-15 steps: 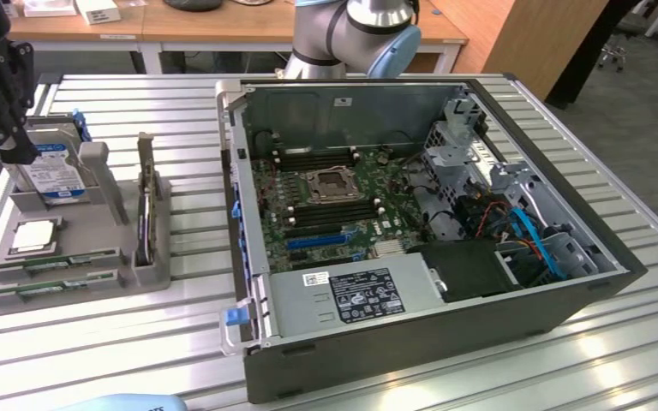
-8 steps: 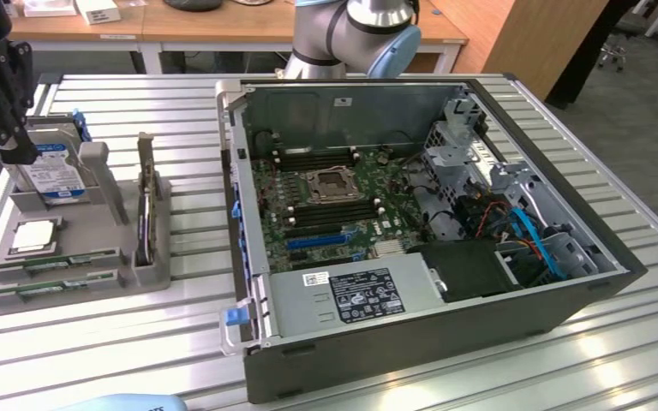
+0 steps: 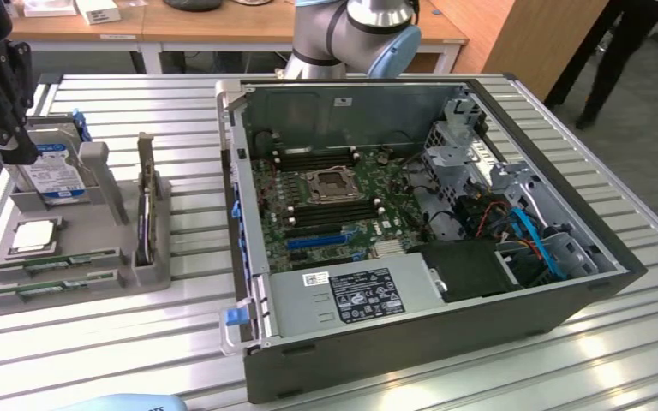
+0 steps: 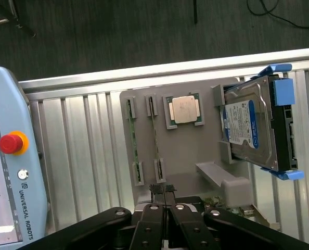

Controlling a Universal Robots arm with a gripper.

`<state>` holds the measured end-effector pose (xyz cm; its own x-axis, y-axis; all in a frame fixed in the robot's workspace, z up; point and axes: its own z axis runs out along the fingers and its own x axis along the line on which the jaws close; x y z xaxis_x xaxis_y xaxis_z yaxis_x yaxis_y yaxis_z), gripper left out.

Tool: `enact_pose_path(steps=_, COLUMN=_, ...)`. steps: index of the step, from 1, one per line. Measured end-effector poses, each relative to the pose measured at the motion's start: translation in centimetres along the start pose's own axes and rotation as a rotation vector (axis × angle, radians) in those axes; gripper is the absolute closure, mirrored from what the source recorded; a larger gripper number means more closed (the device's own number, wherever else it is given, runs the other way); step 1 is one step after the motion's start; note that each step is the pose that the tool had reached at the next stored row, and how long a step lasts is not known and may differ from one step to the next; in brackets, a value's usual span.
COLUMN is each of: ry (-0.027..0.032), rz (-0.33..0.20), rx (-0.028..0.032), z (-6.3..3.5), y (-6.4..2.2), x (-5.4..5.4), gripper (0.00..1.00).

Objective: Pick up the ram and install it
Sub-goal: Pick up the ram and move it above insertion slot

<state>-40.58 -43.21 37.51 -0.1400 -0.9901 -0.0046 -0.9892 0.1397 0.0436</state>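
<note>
Hovering at the exterior view's left with the gripper (image 4: 162, 190) pointed down over the grey tray (image 4: 191, 151), fingertips pinched together on nothing, clear of the ram (image 4: 155, 138) and a second stick (image 4: 132, 138), both seated on edge in tray slots beside the CPU (image 4: 184, 109) and hard drive (image 4: 245, 130).

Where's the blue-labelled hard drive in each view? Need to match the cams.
Exterior view: hard drive stands on edge at the far end of the grey tray, to the exterior view's left of the open PC case, just behind the CPU chip.
Wrist view: hard drive in blue brackets, slotted in the grey tray beside the CPU chip.
Shared landmark: the silver CPU chip.
</note>
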Motion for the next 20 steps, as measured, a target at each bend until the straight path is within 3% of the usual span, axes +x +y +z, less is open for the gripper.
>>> enact_pose_path(steps=11, ry=0.0000, rz=0.000, rx=0.0000, z=0.00, y=0.00, x=0.00, gripper=0.90)
enact_pose_path(steps=14, ry=0.0001, rz=0.000, rx=0.0000, z=0.00, y=0.00, x=0.00, gripper=0.71)
enact_pose_path(steps=20, ry=0.0000, rz=-0.001, rx=0.0000, z=0.00, y=0.00, x=0.00, gripper=0.71)
